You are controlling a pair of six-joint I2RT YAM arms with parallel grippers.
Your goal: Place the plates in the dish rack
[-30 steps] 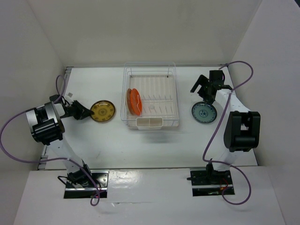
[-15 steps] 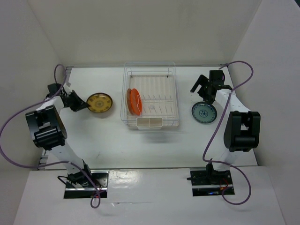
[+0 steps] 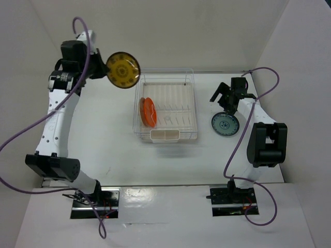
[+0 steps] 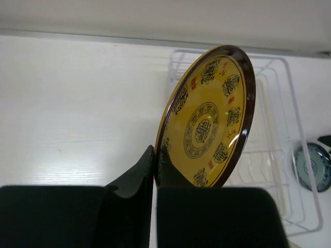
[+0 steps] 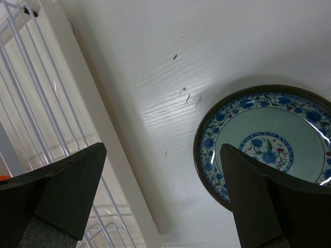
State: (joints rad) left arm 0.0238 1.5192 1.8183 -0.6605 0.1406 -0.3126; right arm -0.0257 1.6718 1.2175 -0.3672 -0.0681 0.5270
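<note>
Above the tabletop's [image 3: 103, 150] far edge the left gripper [image 4: 156, 155] clasps the yellow plate [image 3: 123, 70]; the right gripper [image 3: 223, 99] gapes near the blue plate [image 3: 225, 124].

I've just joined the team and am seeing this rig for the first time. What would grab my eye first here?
The yellow patterned plate, clamped by its rim in the left gripper, tilted near the far-left corner of the dish rack. Then the orange plate standing on edge at the rack's left end, and the blue-patterned plate flat on the table right of the rack, beside the open right gripper.
</note>
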